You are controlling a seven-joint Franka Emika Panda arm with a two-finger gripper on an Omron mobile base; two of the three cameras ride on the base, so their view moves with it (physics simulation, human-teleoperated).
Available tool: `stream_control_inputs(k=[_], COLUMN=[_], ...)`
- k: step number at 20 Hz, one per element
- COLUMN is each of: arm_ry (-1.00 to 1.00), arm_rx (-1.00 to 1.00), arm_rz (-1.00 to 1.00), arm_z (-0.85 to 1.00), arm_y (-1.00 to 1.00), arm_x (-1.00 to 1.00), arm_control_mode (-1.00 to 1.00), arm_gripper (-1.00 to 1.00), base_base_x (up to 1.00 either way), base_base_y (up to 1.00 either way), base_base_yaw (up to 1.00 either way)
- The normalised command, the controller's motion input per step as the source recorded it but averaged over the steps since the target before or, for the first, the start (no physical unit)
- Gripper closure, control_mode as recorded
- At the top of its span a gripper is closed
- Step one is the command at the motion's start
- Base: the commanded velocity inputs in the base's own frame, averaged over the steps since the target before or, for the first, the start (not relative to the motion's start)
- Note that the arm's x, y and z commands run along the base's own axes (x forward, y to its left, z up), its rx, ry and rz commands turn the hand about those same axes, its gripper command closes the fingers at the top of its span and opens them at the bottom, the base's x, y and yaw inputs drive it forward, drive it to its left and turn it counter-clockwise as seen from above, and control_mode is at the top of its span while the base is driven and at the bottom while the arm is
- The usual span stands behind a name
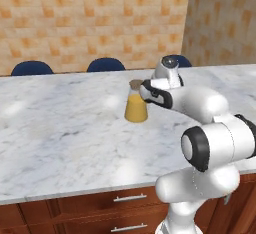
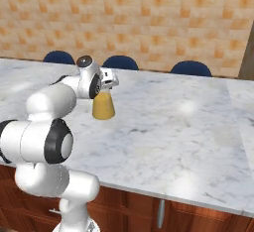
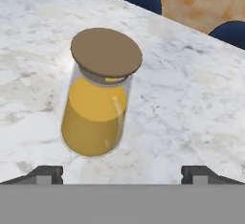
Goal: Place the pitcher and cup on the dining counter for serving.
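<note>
Juice fills the pitcher (image 3: 98, 106), which stands on the white marble desk (image 1: 60, 128) with its round brown lid (image 3: 106, 52) on top. My jaws are spread wide, and nothing is between them. They hang just beside the pitcher. Blue chairs (image 2: 120, 62) sit along the far side.
</note>
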Motion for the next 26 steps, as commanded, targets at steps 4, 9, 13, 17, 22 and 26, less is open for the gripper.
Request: stream_control_inputs(k=[4, 9, 13, 17, 22, 26], arm_ry=[-0.01, 0.13, 0.27, 0.01, -0.06, 0.0], arm_rx=[0.06, 0.1, 0.04, 0.05, 0.04, 0.0], arm_rz=[-0.14, -0.05, 0.0, 0.0, 0.0, 0.0], arm_z=[0.66, 0.78, 0.86, 0.23, -0.03, 0.0], arm_y=[0.0, -0.12, -0.14, -0.03, 0.0, 0.0], arm_x=[-1.0, -0.94, -0.7, -0.92, -0.79, 0.0], arm_control_mode=[-1.0, -1.0, -1.0, -1.0, 1.0, 1.0], arm_gripper=[-1.0, -1.0, -1.0, -1.0, -1.0, -1.0], base_base_x=[0.0, 0.0, 0.0, 0.0, -0.2, -1.0], base_base_y=[0.0, 0.0, 0.0, 0.0, 0.0, 0.04], base_base_yaw=[0.0, 0.0, 0.0, 0.0, -0.01, -0.18])
